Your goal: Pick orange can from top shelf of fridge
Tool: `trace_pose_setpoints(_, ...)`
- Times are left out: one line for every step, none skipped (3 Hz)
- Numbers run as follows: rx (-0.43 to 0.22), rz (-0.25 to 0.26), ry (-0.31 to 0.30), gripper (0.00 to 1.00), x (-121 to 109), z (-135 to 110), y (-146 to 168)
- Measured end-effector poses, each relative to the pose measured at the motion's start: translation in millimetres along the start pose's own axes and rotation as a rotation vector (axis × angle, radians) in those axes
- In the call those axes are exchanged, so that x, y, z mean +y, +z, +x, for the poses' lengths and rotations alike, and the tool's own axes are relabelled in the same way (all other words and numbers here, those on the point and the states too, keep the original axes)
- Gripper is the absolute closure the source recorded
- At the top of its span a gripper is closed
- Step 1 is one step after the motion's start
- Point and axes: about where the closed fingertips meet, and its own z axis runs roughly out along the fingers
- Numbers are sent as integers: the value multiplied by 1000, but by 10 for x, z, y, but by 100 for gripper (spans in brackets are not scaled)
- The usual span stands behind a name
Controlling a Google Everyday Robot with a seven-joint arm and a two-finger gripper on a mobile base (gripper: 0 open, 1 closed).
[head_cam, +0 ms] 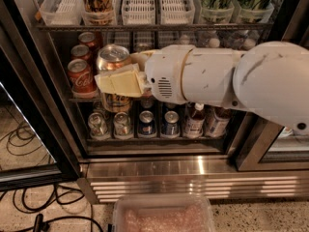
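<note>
Item: orange can (pixel 114 59), upright, clamped between the closed fingers of the end effector (pixel 110 83), in front of the red cola cans (pixel 79 76) and below the top shelf (pixel 159 27).
Handling: firm grip, can level, straight withdrawal from the fridge (pixel 193 168).
Clearance: shelf rail at 12 o'clock, door frame (pixel 29 105) at 9 o'clock; open room at 6 o'clock.

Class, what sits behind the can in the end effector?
Red cola cans show behind-left of the orange can, gripped by the end effector before the middle rack. Whatever is directly behind is covered.
</note>
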Motion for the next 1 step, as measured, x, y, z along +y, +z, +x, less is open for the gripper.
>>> trace_pose_setpoints(0, 0, 0, 100, 0, 0, 0)
